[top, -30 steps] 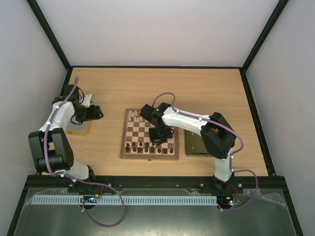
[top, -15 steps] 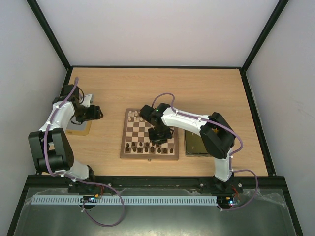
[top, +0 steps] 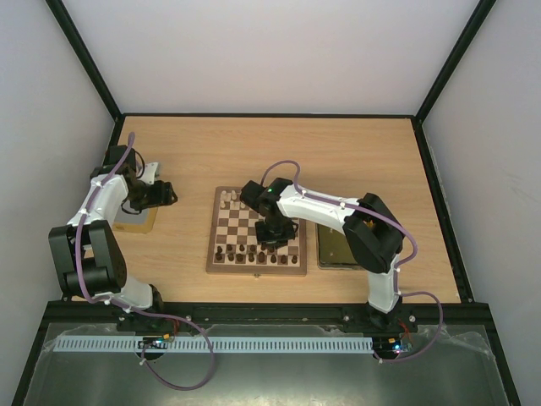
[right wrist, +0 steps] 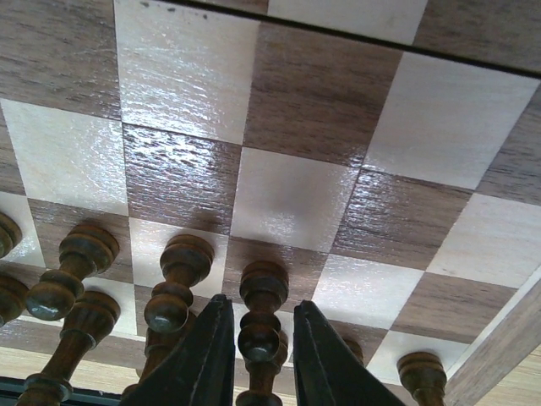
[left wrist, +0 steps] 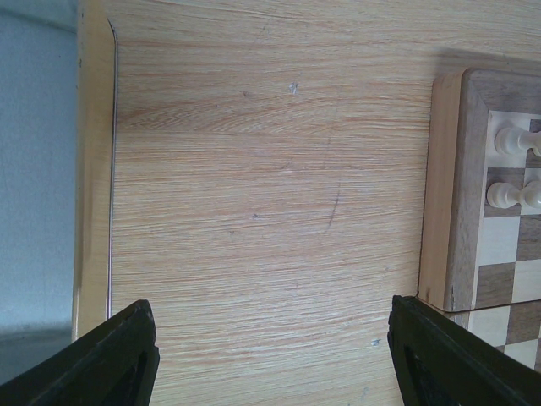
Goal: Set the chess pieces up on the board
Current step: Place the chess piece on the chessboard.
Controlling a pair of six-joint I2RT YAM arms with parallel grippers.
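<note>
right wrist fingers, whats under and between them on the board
A dark piece stands between the fingers, on the board beside other dark pieces. Its base and its square are in plain view, but whether the fingers touch it cannot be told.

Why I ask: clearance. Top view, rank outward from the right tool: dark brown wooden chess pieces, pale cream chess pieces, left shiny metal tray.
1. Dark brown wooden chess pieces, beneath the right tool.
2. Pale cream chess pieces, far left board corner.
3. Shiny metal tray, far left.
</note>
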